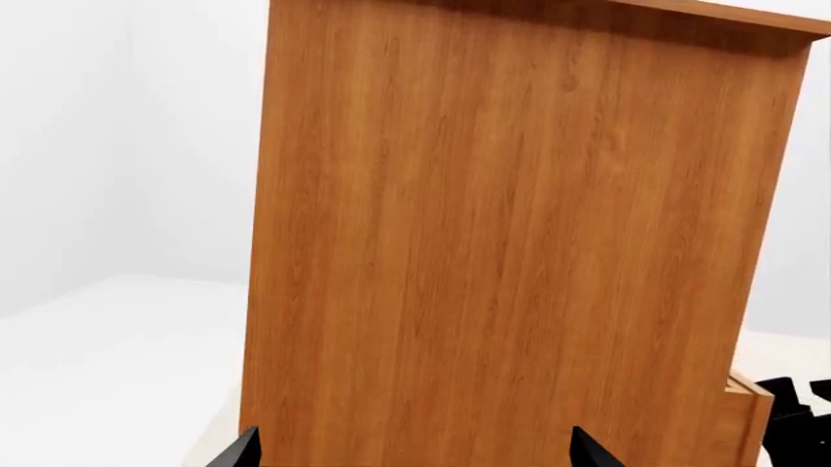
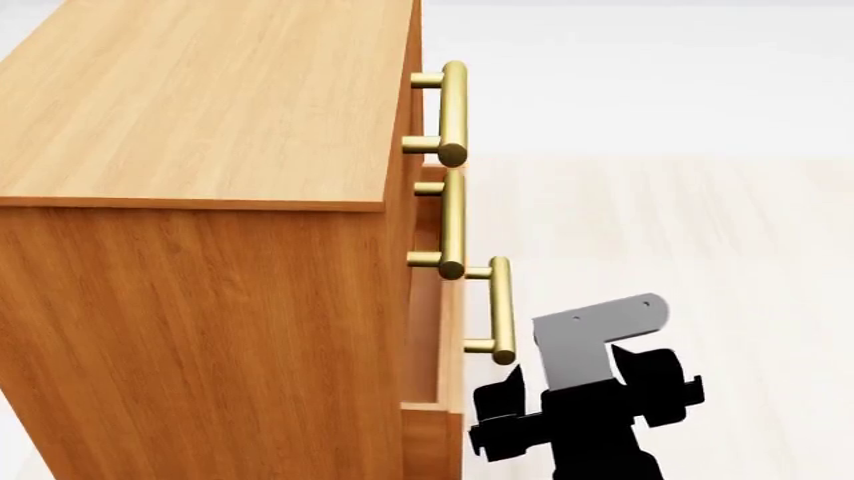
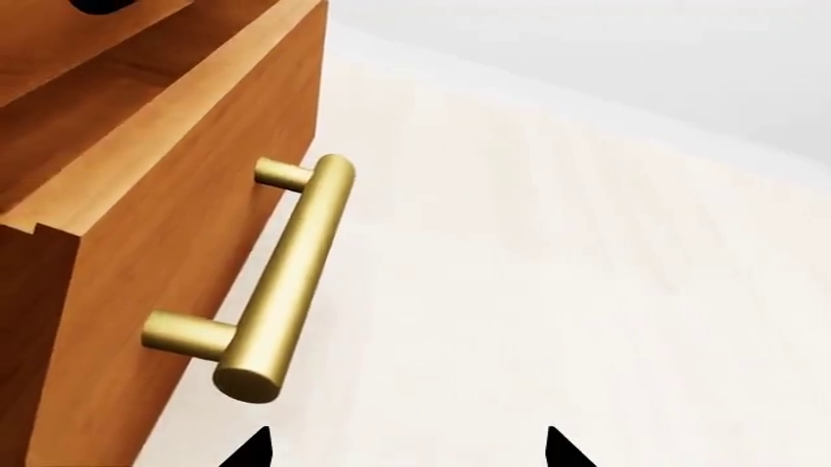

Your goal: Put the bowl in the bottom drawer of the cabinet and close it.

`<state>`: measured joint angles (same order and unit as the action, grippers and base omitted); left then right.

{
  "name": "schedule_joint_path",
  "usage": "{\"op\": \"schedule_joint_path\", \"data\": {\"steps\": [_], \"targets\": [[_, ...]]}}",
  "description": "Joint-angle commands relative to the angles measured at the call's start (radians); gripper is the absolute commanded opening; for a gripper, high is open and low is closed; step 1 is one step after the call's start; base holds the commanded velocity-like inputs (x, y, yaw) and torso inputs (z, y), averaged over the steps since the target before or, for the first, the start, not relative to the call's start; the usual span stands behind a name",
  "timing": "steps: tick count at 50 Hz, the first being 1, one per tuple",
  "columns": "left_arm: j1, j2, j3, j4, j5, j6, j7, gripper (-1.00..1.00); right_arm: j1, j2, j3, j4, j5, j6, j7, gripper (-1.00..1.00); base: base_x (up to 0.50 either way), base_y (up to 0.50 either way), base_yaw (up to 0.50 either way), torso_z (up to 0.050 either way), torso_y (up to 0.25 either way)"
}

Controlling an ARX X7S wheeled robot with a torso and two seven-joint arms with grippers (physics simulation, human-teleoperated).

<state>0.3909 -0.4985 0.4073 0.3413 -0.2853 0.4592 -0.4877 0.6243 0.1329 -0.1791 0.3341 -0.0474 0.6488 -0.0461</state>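
Note:
The orange-brown cabinet [image 2: 200, 300] fills the left of the head view, with three brass bar handles on its front. The bottom drawer [image 3: 169, 224] stands pulled out a little, and its handle [image 3: 292, 272] sticks out further than the two above. My right gripper [image 3: 405, 449] is open and empty, just short of that handle's near end; its black body [image 2: 587, 415] shows below the handle [image 2: 502, 310]. My left gripper [image 1: 415, 449] is open and empty, facing the cabinet's plain side panel [image 1: 520, 253]. The black bowl's edge shows in the open bottom drawer.
Pale wood floor [image 2: 694, 230] spreads out in front of the cabinet. White floor and wall [image 1: 117, 195] lie beyond the side panel. The bowl in the open drawer is cut off by the frame edge.

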Motion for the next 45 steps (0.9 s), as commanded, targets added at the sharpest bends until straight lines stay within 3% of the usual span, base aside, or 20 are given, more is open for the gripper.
{"op": "schedule_joint_path", "data": {"steps": [1,45], "targets": [[0.001,-0.001,0.001,0.0,-0.003,0.003,0.0,1.0,0.011,-0.023,-0.012,0.031,0.039,-0.006,-0.006,1.0,0.0,0.0,0.0,0.0,0.0],[0.001,-0.005,0.001,-0.001,-0.01,0.01,-0.003,1.0,0.064,-0.069,-0.053,0.201,0.119,-0.105,-0.016,1.0,0.0,0.0,0.0,0.0,0.0]]}}
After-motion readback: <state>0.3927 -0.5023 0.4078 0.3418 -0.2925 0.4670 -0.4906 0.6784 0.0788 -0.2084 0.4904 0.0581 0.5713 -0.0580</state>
